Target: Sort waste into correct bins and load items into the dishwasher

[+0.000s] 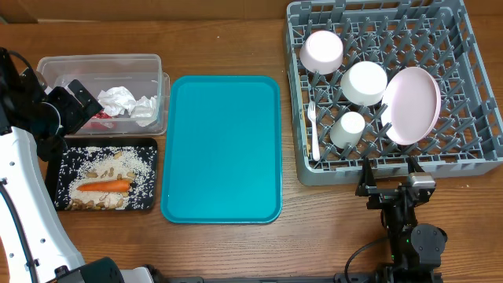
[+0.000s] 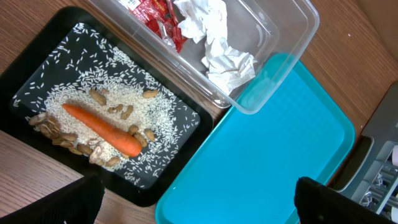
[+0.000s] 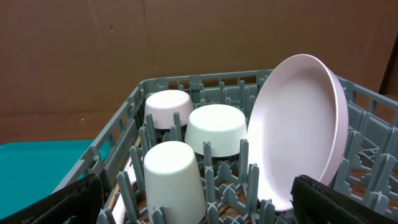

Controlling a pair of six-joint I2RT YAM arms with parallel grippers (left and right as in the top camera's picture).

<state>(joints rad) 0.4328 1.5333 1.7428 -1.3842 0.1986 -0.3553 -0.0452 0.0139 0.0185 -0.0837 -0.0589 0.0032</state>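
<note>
Ahead of right gripper (image 3: pixel 199 199): pink plate (image 3: pixel 305 124) in rack (image 3: pixel 115 134) | wide, empty | left gripper (image 2: pixel 199 202) wide, carrot (image 2: pixel 102 129) ahead

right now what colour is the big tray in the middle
The tray is plain teal; clearest in the overhead view.

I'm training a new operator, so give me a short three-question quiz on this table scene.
1. True or false: the carrot lies on the black tray.
2. What colour is the wrapper beside the paper in the bin?
3. Which stands in the rack: A carrot, B plate, C paper?
Key: 1 true; 2 red; 3 B.
</note>
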